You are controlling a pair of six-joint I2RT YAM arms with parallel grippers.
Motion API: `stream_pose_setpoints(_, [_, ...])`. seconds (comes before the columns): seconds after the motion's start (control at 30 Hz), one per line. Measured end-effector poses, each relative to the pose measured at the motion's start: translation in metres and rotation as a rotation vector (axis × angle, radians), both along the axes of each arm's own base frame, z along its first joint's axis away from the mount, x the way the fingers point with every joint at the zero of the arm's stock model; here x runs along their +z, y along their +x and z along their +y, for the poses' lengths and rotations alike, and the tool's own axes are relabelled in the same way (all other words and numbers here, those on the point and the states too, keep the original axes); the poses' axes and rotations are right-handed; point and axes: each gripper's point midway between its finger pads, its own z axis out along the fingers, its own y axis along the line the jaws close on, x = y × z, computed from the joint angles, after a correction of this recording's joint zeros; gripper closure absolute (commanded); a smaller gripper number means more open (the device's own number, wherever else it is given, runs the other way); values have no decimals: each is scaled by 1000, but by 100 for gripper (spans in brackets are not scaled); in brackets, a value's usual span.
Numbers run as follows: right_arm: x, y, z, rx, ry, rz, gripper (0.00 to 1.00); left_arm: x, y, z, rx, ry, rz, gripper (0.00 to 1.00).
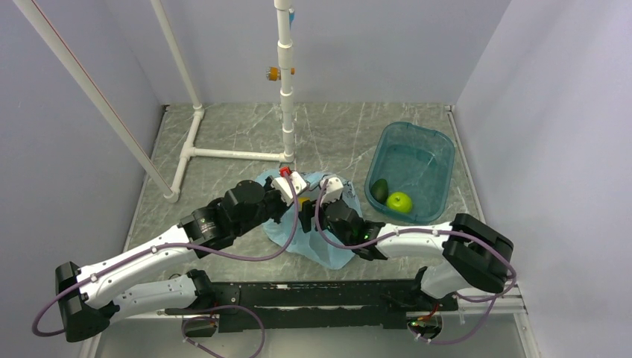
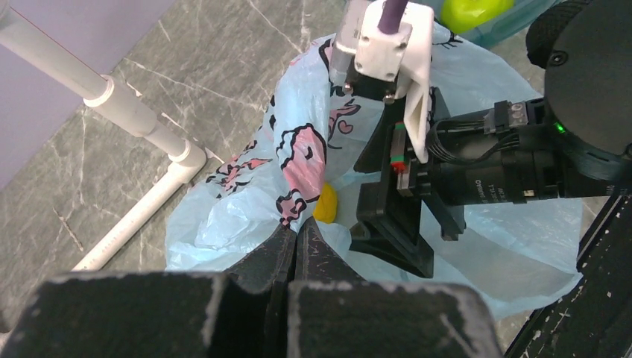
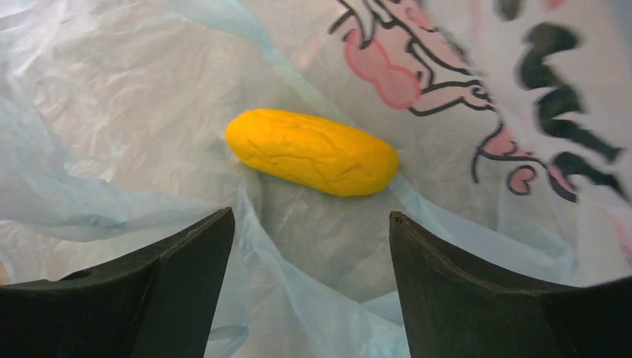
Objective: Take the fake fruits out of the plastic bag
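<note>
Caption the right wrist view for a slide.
Open right gripper poised over the yellow fruit among folds of the bag.

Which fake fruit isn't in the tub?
The yellow-orange elongated one, lying on the blue bag; the dark green one and green apple sit in the tub.
</note>
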Motion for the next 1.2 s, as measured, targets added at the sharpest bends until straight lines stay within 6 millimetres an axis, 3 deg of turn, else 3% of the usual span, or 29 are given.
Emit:
stream_pose_setpoints(0.1, [0, -6, 7, 57, 31, -2, 20, 0, 0, 0, 2, 3, -3, 100])
stream_pose_setpoints(0.23, [2, -30, 8, 164, 65, 9, 15, 0, 1, 1, 8, 7, -6, 100])
stream_pose_setpoints(0.5, [50, -88, 17, 421, 250, 28, 10, -3, 3, 1, 15, 18, -3, 100])
stream_pose_setpoints(0.77, [51, -137, 32, 611, 312, 139, 14, -4, 5, 2, 25, 24, -7, 100])
stream_pose_setpoints(0.87, [55, -140, 27, 606, 322, 135, 14, -4, 6, 3, 31, 29, -13, 100])
stream_pose_setpoints(1.03, [57, -138, -1, 529, 338, 111, 14, -4, 6, 4, 34, 31, -15, 100])
stream_pose_setpoints(1.2, [55, -124, -28, 395, 331, 86, 24, -4, 6, 3, 31, 31, -15, 100])
